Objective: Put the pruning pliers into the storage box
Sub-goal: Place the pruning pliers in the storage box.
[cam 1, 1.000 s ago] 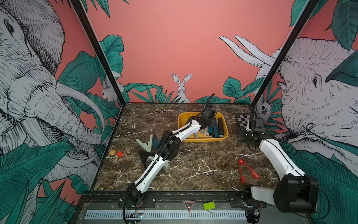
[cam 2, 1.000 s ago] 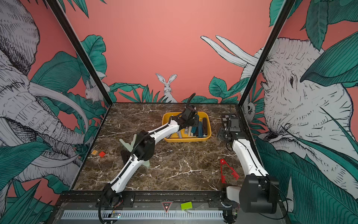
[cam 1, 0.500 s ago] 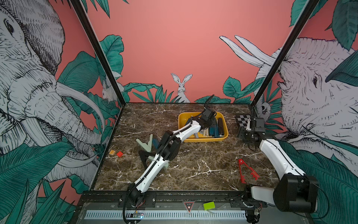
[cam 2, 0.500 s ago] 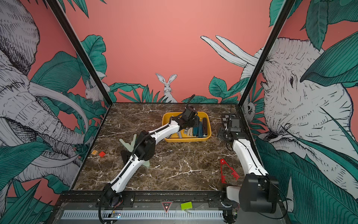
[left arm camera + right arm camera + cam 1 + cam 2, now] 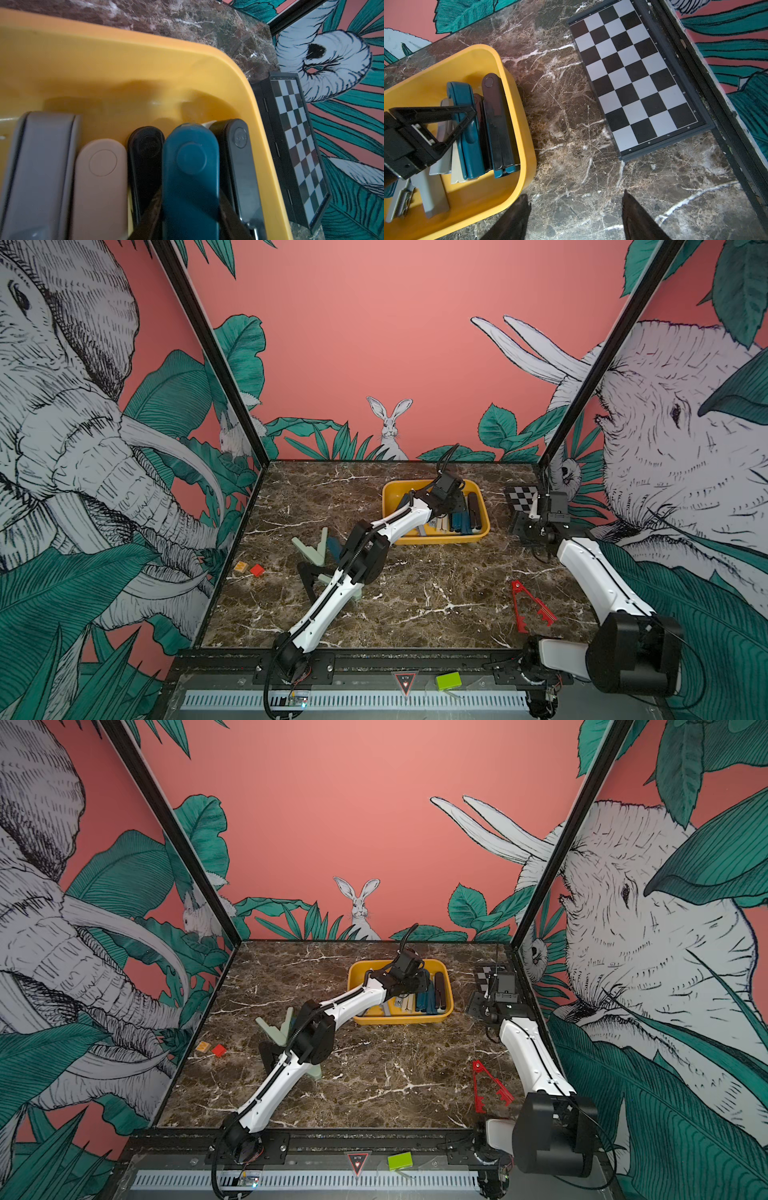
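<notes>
1. storage box [image 5: 436,537]: a shallow yellow tray with rounded corners. It stands on the marble tabletop [image 5: 436,601] toward the far side, right of centre in both top views.

2. Contents of the box, folded straight and laid side by side, as the left wrist view shows them:
- grey pliers [image 5: 45,166]
- beige pliers [image 5: 99,176]
- black pliers [image 5: 145,162]
- dark teal pliers [image 5: 190,166]
- second black pliers [image 5: 241,166], along the wall nearest the chequered board [image 5: 291,145]

3. left gripper [image 5: 190,216]: reaches into the box and is set narrow. Its dark fingers [image 5: 152,207] lie close against both flanks of the dark teal pliers, which sit between the two black ones. Whether the fingers press or merely flank them cannot be told.

4. right gripper [image 5: 575,216]: jaws well apart with nothing between them. It is over bare marble between the box and the chequered board.

5. Loose pliers on the tabletop:
- mint pliers [image 5: 312,549]: V-shaped, just beside the left arm [image 5: 332,605].
- loose teal pliers [image 5: 333,545]: touching the mint ones and mostly hidden.
- black V-shaped pliers [image 5: 308,577]: nearer the front and partly under the arm.
- red pliers [image 5: 528,605]: thin, opened in a V, near the front right beside the right arm [image 5: 594,576].

6. orange block [image 5: 240,567] and red block [image 5: 257,570]: just beside each other near the left wall.

7. Chequered board: lies flat at the far right corner, apart from the box.
</notes>
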`<state>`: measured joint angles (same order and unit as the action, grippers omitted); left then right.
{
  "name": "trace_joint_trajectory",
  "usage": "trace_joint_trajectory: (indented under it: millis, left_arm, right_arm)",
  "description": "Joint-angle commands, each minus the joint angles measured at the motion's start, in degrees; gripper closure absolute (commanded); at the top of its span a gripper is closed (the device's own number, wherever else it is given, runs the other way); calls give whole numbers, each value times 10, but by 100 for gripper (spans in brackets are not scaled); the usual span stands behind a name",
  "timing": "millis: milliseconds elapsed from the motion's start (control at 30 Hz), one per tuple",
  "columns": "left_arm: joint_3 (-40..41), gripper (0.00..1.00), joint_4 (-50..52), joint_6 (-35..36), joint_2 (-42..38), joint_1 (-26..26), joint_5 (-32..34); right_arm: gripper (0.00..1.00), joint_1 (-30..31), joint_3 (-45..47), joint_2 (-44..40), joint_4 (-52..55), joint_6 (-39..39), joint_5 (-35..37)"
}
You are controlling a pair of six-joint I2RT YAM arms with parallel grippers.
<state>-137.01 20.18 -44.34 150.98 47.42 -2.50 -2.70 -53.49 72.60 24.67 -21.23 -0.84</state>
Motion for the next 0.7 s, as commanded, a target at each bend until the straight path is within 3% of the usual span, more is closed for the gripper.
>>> trace_joint_trajectory:
  millis: [0, 500, 667]
  left_arm:
    - [-18, 59, -3, -15, 0, 0, -5]
    - [-3, 51, -30, -54, 5, 0, -24]
    - [45, 50, -61, -49, -50, 3, -16]
  right_arm:
    - [31, -4, 8, 0, -3, -4, 3]
    - [29, -30, 74, -64, 73, -36, 3]
    - [33, -30, 115, -108, 102, -59, -1]
